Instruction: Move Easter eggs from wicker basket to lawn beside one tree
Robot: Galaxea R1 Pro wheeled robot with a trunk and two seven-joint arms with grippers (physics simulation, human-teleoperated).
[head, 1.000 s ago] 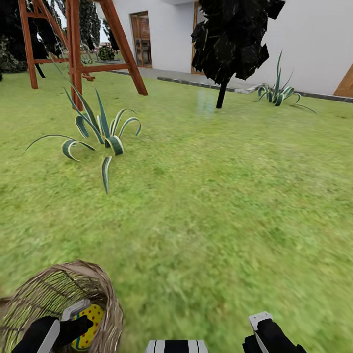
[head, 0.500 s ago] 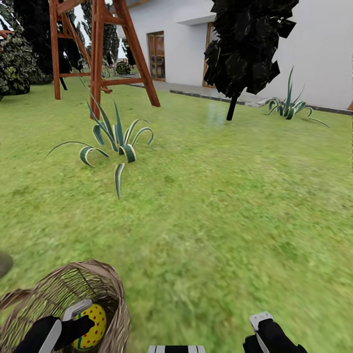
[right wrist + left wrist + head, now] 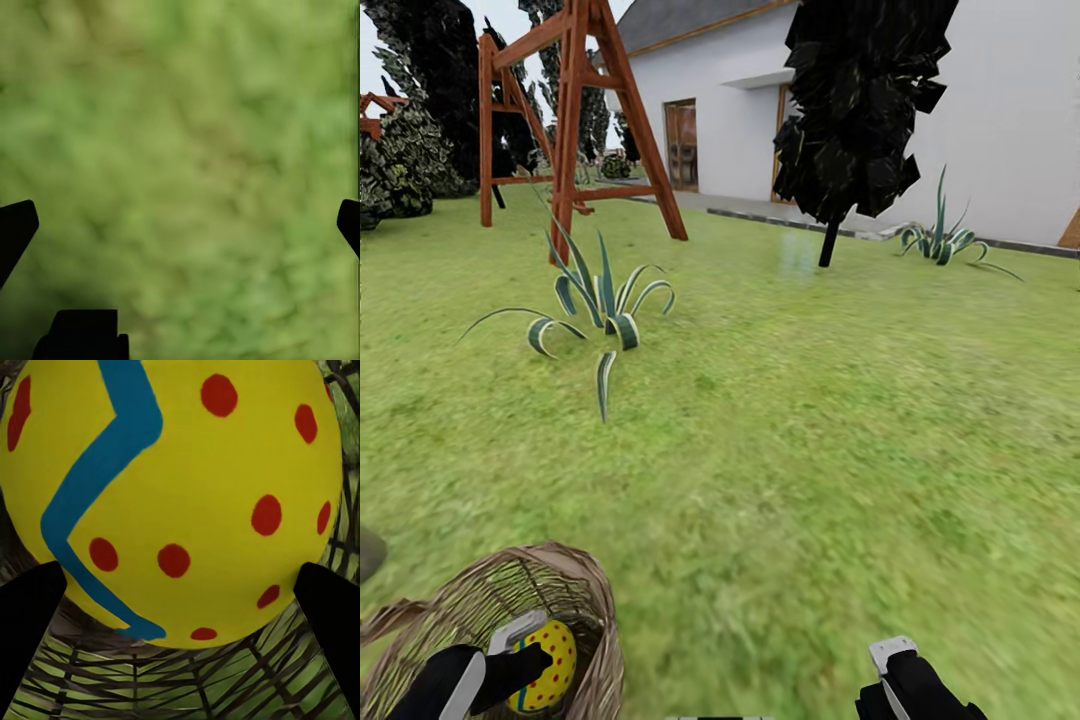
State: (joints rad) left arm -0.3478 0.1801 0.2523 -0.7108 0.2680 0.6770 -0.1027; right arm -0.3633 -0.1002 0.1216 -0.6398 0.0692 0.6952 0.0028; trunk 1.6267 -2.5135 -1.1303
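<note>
Lawn (image 3: 810, 450) spans the head view, white house (image 3: 1000, 120) and swing frame (image 3: 575, 110) at the far edge, black conifer (image 3: 860, 100) in front of the wall. Striped agave (image 3: 595, 300) sits mid-left on the grass. Basket (image 3: 575, 590) is at lower left, against the left arm. Left gripper (image 3: 525, 655) is inside the basket, clamped on an egg (image 3: 180, 495); weave shows behind it. Right gripper (image 3: 180, 217) hangs over bare grass, fingers (image 3: 15, 229) spread wide apart.

White house wall (image 3: 1000, 130) behind a wooden swing frame (image 3: 575, 110); perhaps a door (image 3: 682, 145) there.
</note>
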